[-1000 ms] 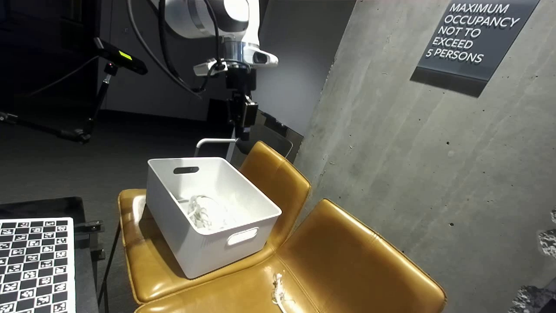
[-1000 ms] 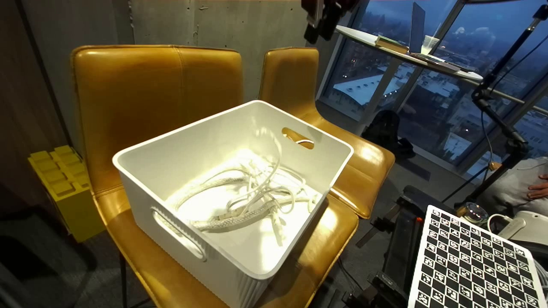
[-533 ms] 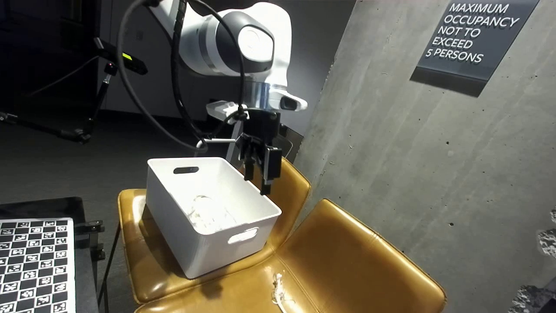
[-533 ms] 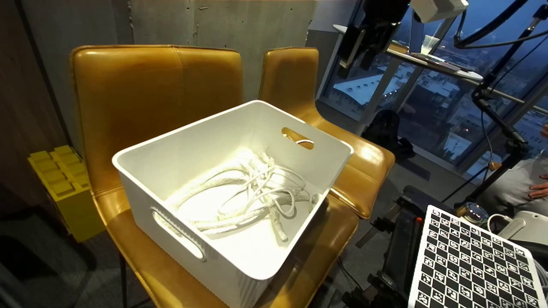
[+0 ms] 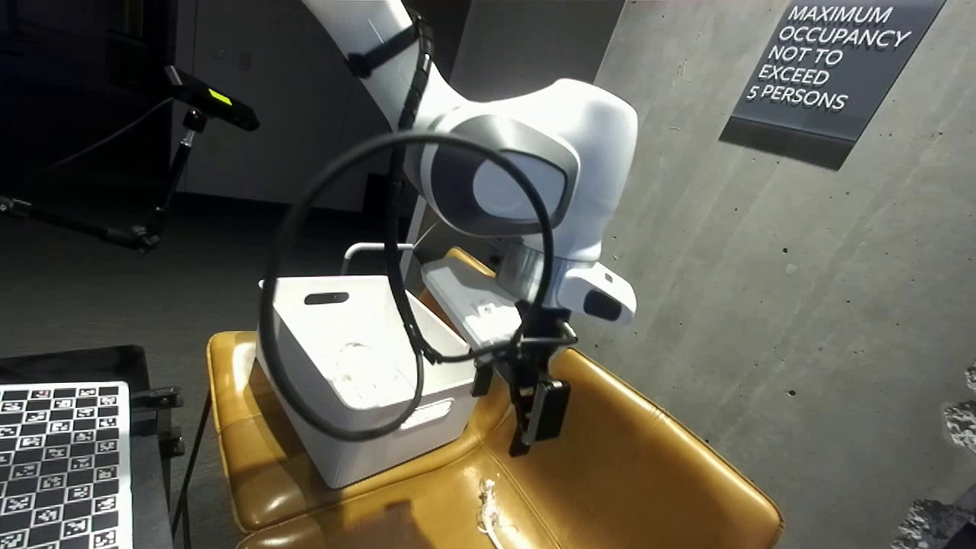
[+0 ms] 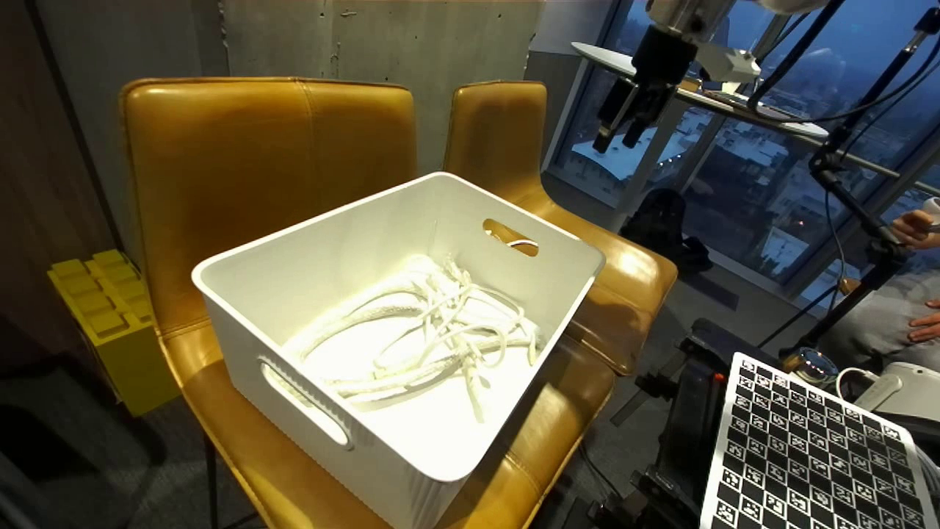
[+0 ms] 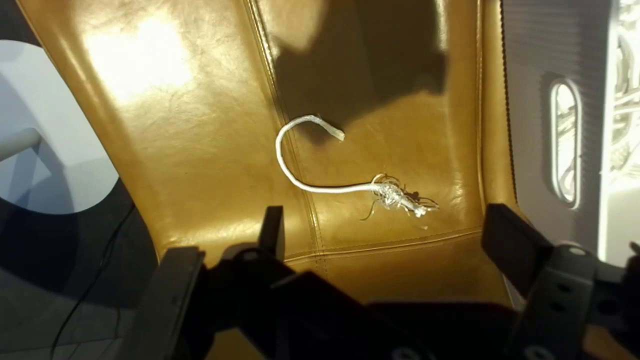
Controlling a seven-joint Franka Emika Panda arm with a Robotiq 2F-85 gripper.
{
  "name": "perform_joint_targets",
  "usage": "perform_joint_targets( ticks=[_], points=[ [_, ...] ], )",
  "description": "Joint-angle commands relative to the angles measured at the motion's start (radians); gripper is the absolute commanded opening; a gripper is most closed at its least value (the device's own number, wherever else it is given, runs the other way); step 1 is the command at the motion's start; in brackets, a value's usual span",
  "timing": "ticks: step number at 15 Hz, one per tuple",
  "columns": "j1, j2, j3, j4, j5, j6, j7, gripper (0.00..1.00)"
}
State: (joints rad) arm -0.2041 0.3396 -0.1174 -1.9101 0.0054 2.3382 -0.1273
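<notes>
Beside the white bin [image 7: 532,145], on the tan chair [image 7: 210,165], a white cord [image 7: 325,189] is lying hooked — its straight stretch running toward the bin, frayed tip foremost. The gripper [image 7: 385,220] is hanging above the chair, jaws spread wide. In an exterior view the cord [image 5: 489,509] is running past the bottom edge — its hook cut off.
</notes>
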Motion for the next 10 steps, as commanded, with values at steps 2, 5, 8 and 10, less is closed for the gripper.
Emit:
perform_joint_targets(
  ticks=[2, 5, 8, 10],
  points=[
    [-0.041, 0.196, 0.019, 0.196, 0.072, -0.031, -0.062, 1.0],
    [-0.049, 0.318, 0.017, 0.303, 0.057, -0.045, -0.045, 1.0],
    [-0.059, 0.424, 0.012, 0.392, 0.045, -0.053, -0.038, 1.0],
    [-0.068, 0.482, 0.007, 0.434, 0.037, -0.047, -0.038, 1.0]
  ],
)
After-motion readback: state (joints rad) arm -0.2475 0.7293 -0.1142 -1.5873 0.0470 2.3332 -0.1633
